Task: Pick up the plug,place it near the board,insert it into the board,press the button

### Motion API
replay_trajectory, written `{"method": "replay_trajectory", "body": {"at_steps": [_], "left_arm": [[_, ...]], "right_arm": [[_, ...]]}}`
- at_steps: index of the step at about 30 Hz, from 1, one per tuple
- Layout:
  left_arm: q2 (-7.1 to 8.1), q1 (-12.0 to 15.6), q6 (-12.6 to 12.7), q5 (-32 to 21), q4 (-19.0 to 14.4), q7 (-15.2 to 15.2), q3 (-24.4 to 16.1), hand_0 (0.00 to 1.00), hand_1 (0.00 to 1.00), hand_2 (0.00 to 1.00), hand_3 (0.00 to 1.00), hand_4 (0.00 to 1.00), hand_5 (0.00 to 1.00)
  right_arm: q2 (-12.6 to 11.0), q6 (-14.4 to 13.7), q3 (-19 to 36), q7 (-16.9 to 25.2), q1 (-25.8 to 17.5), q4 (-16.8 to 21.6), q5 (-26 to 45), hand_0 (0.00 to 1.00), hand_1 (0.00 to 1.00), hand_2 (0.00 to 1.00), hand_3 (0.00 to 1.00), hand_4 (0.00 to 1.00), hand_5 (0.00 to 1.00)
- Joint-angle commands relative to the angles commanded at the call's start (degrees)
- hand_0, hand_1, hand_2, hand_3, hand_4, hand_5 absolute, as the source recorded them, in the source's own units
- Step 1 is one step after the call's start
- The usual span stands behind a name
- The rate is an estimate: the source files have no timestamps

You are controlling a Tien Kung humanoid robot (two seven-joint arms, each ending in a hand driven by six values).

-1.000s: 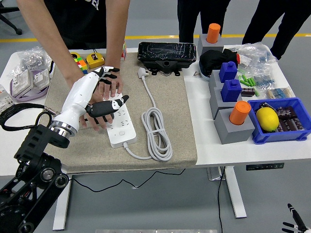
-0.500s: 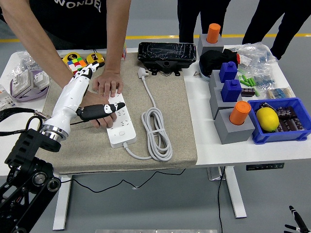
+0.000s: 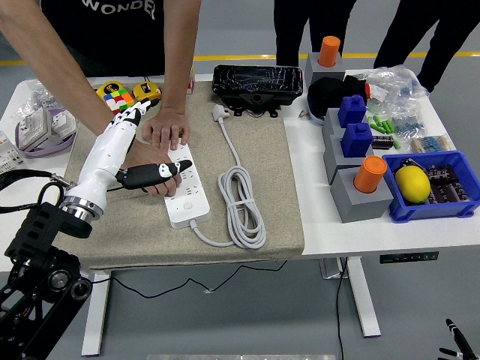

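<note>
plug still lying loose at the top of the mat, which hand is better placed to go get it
Left, probably. The left hand is already over the mat beside the power strip, with the plug further back. The right hand only shows at the bottom right corner, below the table. A person's hands hold the strip.

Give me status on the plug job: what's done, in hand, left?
Done: nothing. The plug lies unplugged on the mat beyond the power strip, cable coiled beside it. In hand: the left hand rests at the strip's left edge, where a person's hands hold the strip. Left: pick up, place, insert, press.
</note>
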Motion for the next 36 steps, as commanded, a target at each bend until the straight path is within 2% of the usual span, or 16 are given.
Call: {"method": "replay_trajectory", "body": {"at_steps": [4, 11, 12, 15, 17, 18, 20, 23, 24, 27, 36], "left_arm": [[0.04, 0.1, 0.0, 0.1, -0.3, -0.1, -0.3, 0.998, 0.998, 0.998, 0.979, 0.998, 0.454], [-0.86, 0.5, 0.2, 0.8, 0.0, -0.7, -3.7, 0.998, 0.998, 0.998, 0.983, 0.998, 0.452], [-1.29, 0.7, 1.1, 0.6, 0.6, -1.4, -4.8, 0.998, 0.998, 0.998, 0.984, 0.998, 0.479], [-2.35, 1.5, 3.5, 0.2, 1.5, -3.4, -7.0, 0.998, 0.998, 0.998, 0.984, 0.998, 0.479], [-3.44, 2.5, 7.6, -1.5, 2.1, -7.2, -9.1, 0.998, 0.998, 0.998, 0.984, 0.998, 0.479], [-3.77, 2.8, 9.0, -1.9, 2.2, -8.3, -9.9, 0.998, 0.998, 0.998, 0.992, 0.998, 0.688], [-4.35, 3.4, 11.3, -2.0, 1.9, -9.8, -11.9, 0.998, 0.998, 0.998, 0.992, 0.998, 0.688], [-4.43, 3.8, 11.8, -2.0, 1.8, -9.9, -13.8, 0.998, 0.998, 0.998, 0.992, 0.998, 0.688], [-4.4, 4.0, 11.5, -1.8, 1.6, -9.7, -14.3, 0.998, 0.998, 0.998, 0.987, 0.998, 0.722], [-4.35, 4.5, 11.1, -1.6, 1.6, -9.3, -15.2, 0.998, 0.998, 0.998, 0.987, 0.998, 0.722], [-3.82, 4.4, 9.5, -0.7, 0.9, -8.7, -14.8, 0.998, 0.998, 0.996, 0.98, 0.998, 0.727]], "right_arm": [[-0.1, -0.1, 0.2, 0.0, 0.0, 0.0, 0.1, 0.786, 0.715, 0.682, 0.668, 0.998, 0.998], [0.2, -0.1, 0.6, 0.1, -0.3, 0.0, -0.1, 0.786, 0.715, 0.682, 0.667, 0.998, 0.998], [0.3, 0.0, 0.5, 0.1, -0.3, 0.0, -0.1, 0.786, 0.715, 0.681, 0.667, 0.998, 0.998], [0.3, -0.1, 0.4, 0.2, -0.2, 0.0, 0.1, 0.786, 0.715, 0.681, 0.667, 0.998, 0.998], [0.4, 0.0, 0.4, 0.2, -0.2, 0.0, 0.1, 0.786, 0.715, 0.681, 0.667, 0.998, 0.998], [0.4, 0.0, 0.4, 0.2, -0.2, 0.0, 0.1, 0.787, 0.715, 0.681, 0.668, 0.998, 0.998], [0.4, 0.0, 0.6, 0.2, -0.3, 0.0, 0.0, 0.787, 0.715, 0.681, 0.668, 0.998, 0.998], [0.4, 0.0, 0.9, 0.0, -0.3, 0.0, -0.2, 0.787, 0.715, 0.681, 0.668, 0.998, 0.998], [0.4, 0.0, 0.9, 0.1, -0.3, 0.0, -0.1, 0.787, 0.715, 0.681, 0.668, 0.998, 0.998], [0.4, 0.0, 0.7, 0.2, -0.3, 0.0, 0.0, 0.787, 0.715, 0.681, 0.668, 0.998, 0.998], [0.4, -0.1, 0.6, 0.3, 0.0, 0.0, 0.1, 0.787, 0.715, 0.68, 0.667, 0.998, 0.998]]}}
